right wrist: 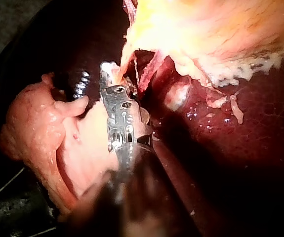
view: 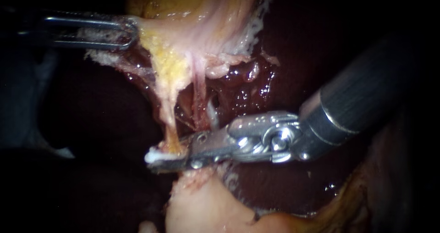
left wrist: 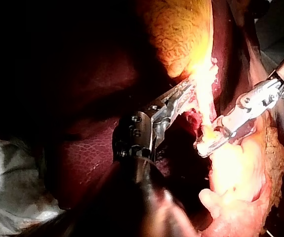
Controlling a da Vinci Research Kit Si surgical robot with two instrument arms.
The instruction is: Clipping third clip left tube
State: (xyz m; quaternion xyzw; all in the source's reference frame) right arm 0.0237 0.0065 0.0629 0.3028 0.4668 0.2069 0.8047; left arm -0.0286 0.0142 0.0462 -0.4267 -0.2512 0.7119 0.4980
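The left tube point(view: 170, 109) is a yellow strand that hangs from the gallbladder point(view: 192, 13) down into my right instrument point(view: 167, 157). Its jaws carry a white clip point(view: 153, 157) and lie shut on the tube's lower end, also seen in the left wrist view point(left wrist: 208, 143) and the right wrist view point(right wrist: 109, 74). A thinner pink right tube point(view: 199, 95) runs just beside it, outside the jaws. My left instrument point(view: 130, 31) comes in at the upper left, with its jaws shut on the gallbladder's pale edge, which it holds stretched point(left wrist: 183, 96).
Dark red liver point(view: 91, 113) surrounds the tubes, with a raw, wet bed point(view: 243, 86) behind them. A pale pink lump of tissue point(view: 201, 205) lies just under the right jaws. The right shaft point(view: 357, 100) crosses the right half of the view.
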